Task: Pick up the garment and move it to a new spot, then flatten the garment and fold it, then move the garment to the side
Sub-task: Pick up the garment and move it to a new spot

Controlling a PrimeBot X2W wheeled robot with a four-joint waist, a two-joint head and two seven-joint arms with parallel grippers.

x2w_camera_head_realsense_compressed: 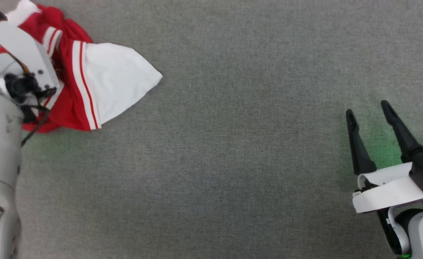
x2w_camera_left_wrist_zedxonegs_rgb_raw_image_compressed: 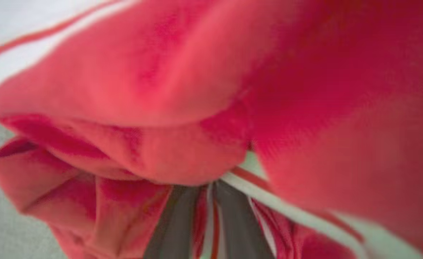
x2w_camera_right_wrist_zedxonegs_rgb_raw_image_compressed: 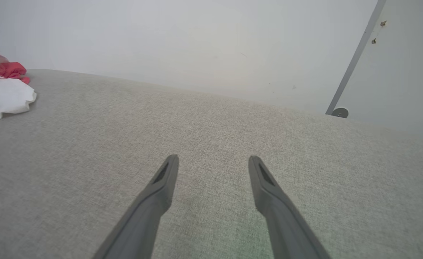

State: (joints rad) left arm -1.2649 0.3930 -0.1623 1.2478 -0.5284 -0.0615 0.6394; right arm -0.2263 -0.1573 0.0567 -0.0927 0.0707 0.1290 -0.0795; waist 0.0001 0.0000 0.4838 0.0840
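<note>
The garment (x2w_camera_head_realsense_compressed: 100,81) lies bunched at the far left of the grey surface, red with white striped trim and a white sleeve spread to the right. My left arm's wrist (x2w_camera_head_realsense_compressed: 21,61) sits over its left part and covers the fingers there. In the left wrist view, my left gripper (x2w_camera_left_wrist_zedxonegs_rgb_raw_image_compressed: 206,196) has its two dark fingers (x2w_camera_left_wrist_zedxonegs_rgb_raw_image_compressed: 175,223) close together with red-and-white cloth pinched between them, and red folds of the garment (x2w_camera_left_wrist_zedxonegs_rgb_raw_image_compressed: 197,90) bulge over the tips. My right gripper (x2w_camera_head_realsense_compressed: 367,109) stands open at the right, far from the garment (x2w_camera_right_wrist_zedxonegs_rgb_raw_image_compressed: 3,93), and the right gripper (x2w_camera_right_wrist_zedxonegs_rgb_raw_image_compressed: 214,158) has nothing between its fingers.
A grey fabric-covered table (x2w_camera_head_realsense_compressed: 233,162) stretches between the two arms. In the right wrist view, a pale wall (x2w_camera_right_wrist_zedxonegs_rgb_raw_image_compressed: 197,43) rises behind the table's far edge, and a slanted grey pole (x2w_camera_right_wrist_zedxonegs_rgb_raw_image_compressed: 355,57) with a round foot stands at the right.
</note>
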